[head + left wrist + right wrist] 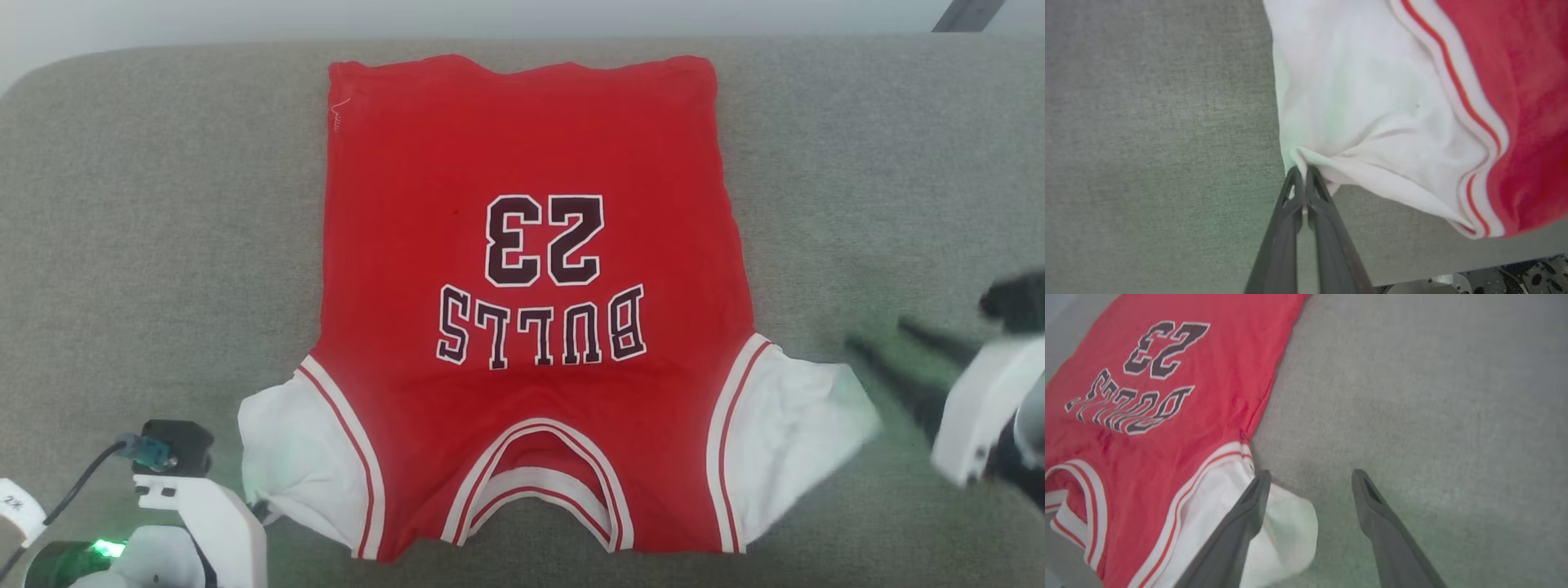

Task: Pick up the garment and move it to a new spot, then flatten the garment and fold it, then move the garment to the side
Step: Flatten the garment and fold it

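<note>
The garment [522,147], a red jersey with white sleeves and "BULLS 23" lettering, lies spread flat on the grey surface with its collar toward me. In the left wrist view my left gripper [1303,173] is shut on the edge of the white sleeve [1372,102], which bunches at the fingertips. From the head view the left gripper [260,510] sits at that sleeve's outer corner, its fingers mostly hidden by the wrist. My right gripper [878,333] is open and blurred, just off the other sleeve [784,425]. In the right wrist view the right gripper [1310,475] spreads its fingers above the sleeve tip [1290,526], holding nothing.
The grey padded surface [163,245] extends wide on both sides of the jersey; its rounded back edge runs along the top. A dark bar [967,12] shows beyond the far right corner. A cable [77,490] trails by my left wrist. Part of my base [1494,281] shows below the near edge.
</note>
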Available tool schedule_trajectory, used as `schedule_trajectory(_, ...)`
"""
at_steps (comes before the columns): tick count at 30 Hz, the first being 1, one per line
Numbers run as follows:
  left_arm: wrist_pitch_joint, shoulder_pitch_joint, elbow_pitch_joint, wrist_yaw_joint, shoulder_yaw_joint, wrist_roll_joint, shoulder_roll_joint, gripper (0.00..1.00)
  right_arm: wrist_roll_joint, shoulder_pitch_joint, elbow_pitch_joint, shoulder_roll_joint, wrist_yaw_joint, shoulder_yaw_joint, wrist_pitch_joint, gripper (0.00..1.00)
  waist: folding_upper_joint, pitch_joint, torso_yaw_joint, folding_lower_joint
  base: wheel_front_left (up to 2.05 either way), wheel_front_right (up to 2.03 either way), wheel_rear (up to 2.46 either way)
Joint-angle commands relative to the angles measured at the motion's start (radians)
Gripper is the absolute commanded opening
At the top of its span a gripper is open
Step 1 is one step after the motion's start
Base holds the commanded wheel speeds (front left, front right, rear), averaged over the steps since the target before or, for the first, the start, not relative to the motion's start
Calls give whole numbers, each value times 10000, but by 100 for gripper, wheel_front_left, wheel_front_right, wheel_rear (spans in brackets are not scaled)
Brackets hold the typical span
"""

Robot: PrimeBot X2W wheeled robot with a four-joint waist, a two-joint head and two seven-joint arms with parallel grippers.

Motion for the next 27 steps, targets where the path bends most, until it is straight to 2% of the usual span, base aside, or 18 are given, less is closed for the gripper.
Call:
schedule_trajectory(1, -28, -114, -49, 16, -40, 122, -4, 0, -221, -275, -136, 168, 4, -219, -44, 100, 0, 44, 34, 0, 0, 0, 0)
schedule_trajectory(6, 63, -437, -175, -19, -176, 250, -197, 0, -1089, -1513, -134, 875, 4, -859, 151, 100, 0, 267, 276, 0, 0, 0, 0)
schedule_trajectory(10, 148, -859, -253, -151, -364, 472, -381, 0, -1588, -2821, 430, 1358, 4, -1081, 271, 100, 0, 567, 651, 0, 0, 0, 0)
schedule_trajectory(13, 181, -1098, -264, -235, -463, 511, -540, 0, -1857, -3529, 801, 1456, 4, -1016, 322, 100, 0, 769, 887, 0, 0, 0, 0)
schedule_trajectory(20, 202, -2065, 4, -695, -945, 899, -1205, 0, -2306, -5750, 3005, 1617, 3, -735, 672, 100, 0, 1542, 1843, 0, 0, 0, 0)
schedule_trajectory(27, 79, -2812, 702, -1254, -1447, 1093, -2005, 0, -2647, -7478, 5506, 1465, 3, -570, 1626, 100, 0, 2178, 2729, 0, 0, 0, 0)
